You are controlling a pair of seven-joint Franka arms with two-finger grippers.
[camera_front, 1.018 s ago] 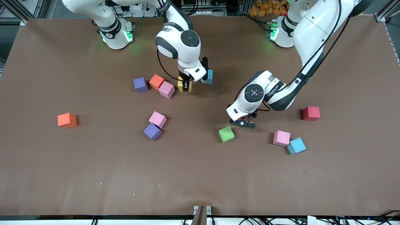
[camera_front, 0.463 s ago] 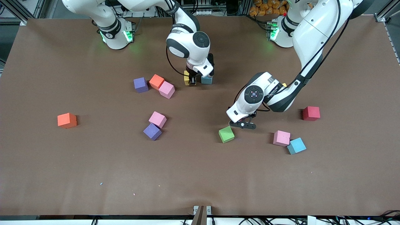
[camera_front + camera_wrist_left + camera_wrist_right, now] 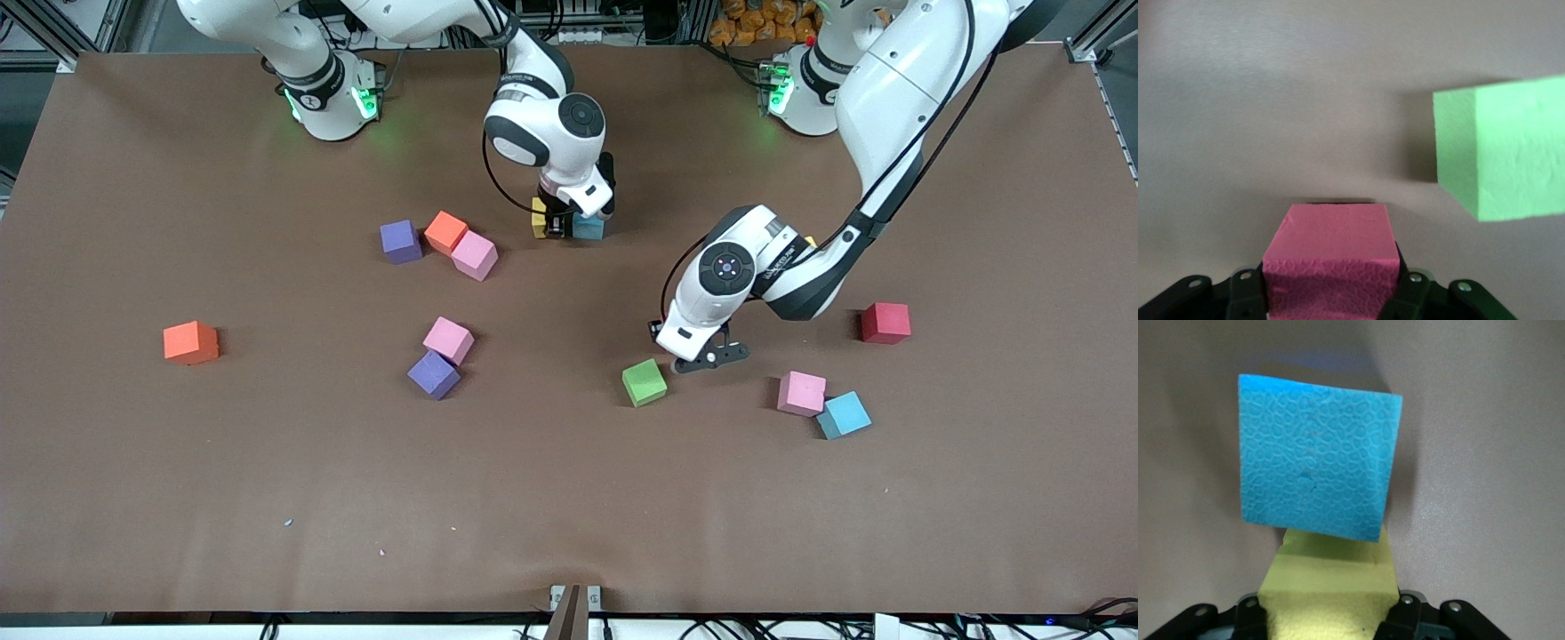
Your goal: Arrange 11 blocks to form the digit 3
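Right wrist view: right gripper (image 3: 1328, 617) clamps a yellow block (image 3: 1331, 587) touching a light blue block (image 3: 1315, 473). Left gripper (image 3: 1331, 300) grips a pink block (image 3: 1331, 260), green block (image 3: 1501, 153) near.

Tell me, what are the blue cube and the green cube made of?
Both look like soft foam. The light blue block has a matte face with a fine crackled, cell-like texture. The green block is matte too, with a faint pitted surface and no shine. They could be another light material; foam fits best.
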